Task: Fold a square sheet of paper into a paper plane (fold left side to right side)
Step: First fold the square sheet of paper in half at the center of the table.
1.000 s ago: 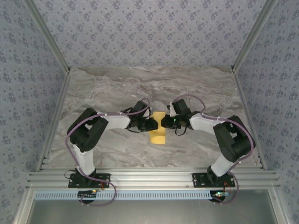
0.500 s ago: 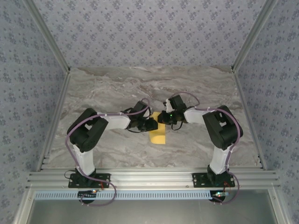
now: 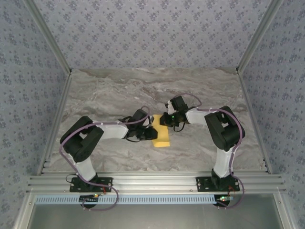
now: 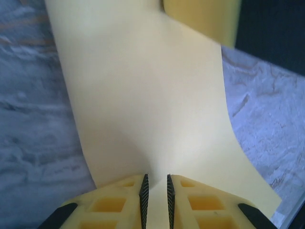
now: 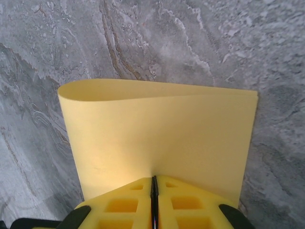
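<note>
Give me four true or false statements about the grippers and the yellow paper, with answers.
1. The left gripper and right gripper both pinch the yellow paper. False: the left gripper's fingers stand slightly apart over it.
2. The paper lies flat in a single layer. False: it is doubled over, with a rounded bend at one edge.
3. The table has a grey marbled surface. True.
4. The right gripper's jaws stand wide open. False: they are shut, with their tips on the face of the folded paper.

Under me spreads a grey marble-veined table [image 3: 105, 90], enclosed by blue floral-patterned walls [image 3: 152, 33], with an aluminium rail [image 3: 152, 181] along its near edge.
</note>
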Tool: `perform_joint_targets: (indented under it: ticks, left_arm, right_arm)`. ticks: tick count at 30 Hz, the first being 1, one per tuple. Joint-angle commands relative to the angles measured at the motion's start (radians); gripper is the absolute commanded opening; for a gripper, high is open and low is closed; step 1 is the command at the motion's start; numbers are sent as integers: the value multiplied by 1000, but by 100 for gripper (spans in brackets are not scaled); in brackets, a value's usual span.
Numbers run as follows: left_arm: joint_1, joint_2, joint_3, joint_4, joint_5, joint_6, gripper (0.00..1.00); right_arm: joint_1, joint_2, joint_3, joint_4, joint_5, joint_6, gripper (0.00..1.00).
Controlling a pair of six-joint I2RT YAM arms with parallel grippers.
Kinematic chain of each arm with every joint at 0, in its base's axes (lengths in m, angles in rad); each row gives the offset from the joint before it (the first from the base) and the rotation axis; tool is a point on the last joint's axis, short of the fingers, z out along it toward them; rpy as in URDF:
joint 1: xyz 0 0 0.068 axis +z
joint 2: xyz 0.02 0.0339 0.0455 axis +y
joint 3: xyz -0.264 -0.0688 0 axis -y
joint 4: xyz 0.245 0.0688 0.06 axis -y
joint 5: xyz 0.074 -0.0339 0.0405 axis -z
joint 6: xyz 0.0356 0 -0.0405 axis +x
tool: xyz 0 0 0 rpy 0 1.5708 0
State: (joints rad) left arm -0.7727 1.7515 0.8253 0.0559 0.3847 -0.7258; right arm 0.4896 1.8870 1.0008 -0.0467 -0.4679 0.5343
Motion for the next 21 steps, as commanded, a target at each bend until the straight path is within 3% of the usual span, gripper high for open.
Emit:
perform_joint_targets:
  ticks: [1, 21]
  left_arm:
    - [-32, -34, -36, -8, 24, 26, 20]
    - [-168, -53, -147, 90, 17, -50, 20]
  right_arm:
    - [0, 44, -5, -94, 61, 13, 9]
    - [0, 39, -7, -111, 68, 14, 9]
